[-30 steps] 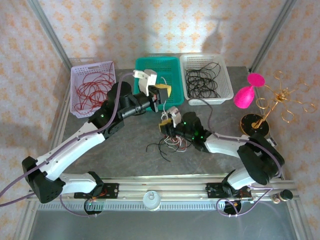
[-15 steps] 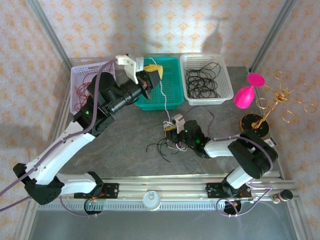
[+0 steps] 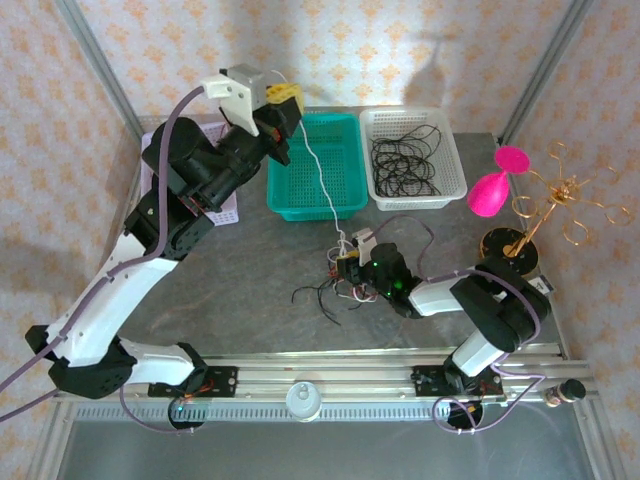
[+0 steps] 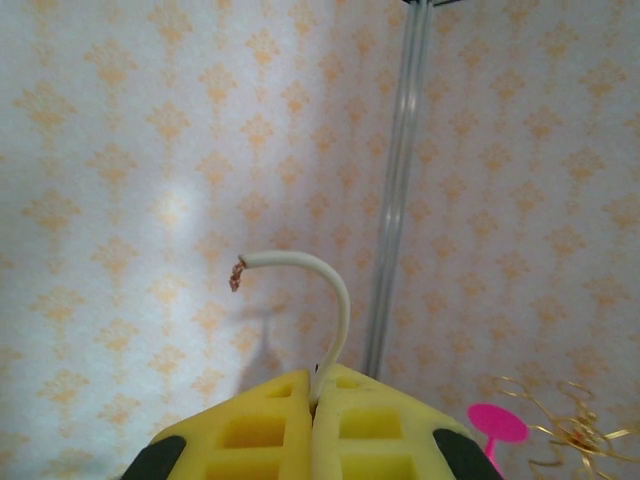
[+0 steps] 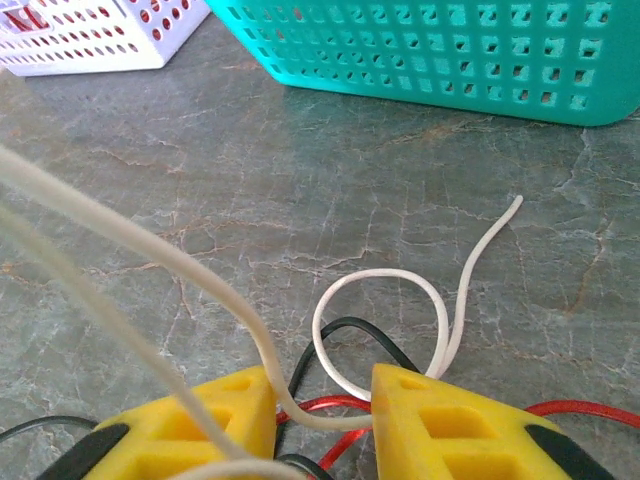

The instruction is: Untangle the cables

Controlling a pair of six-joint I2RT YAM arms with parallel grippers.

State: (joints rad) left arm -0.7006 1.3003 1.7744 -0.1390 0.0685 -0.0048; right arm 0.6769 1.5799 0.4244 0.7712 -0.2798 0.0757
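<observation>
Left gripper (image 3: 285,97): pinching the white cable (image 3: 318,180), held up high.
Right gripper (image 3: 346,262): jaws a little apart, squeezing nothing, right over the bunch of cables (image 3: 325,293).
White cable line: 11 o'clock down to 5 o'clock.
Nearer arm: left.

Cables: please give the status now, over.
Left gripper shut on thin white cable, raised high. Right gripper open, low over the bunch of red, black and white wires. White cable runs over teal plastic basket into that bunch.
</observation>
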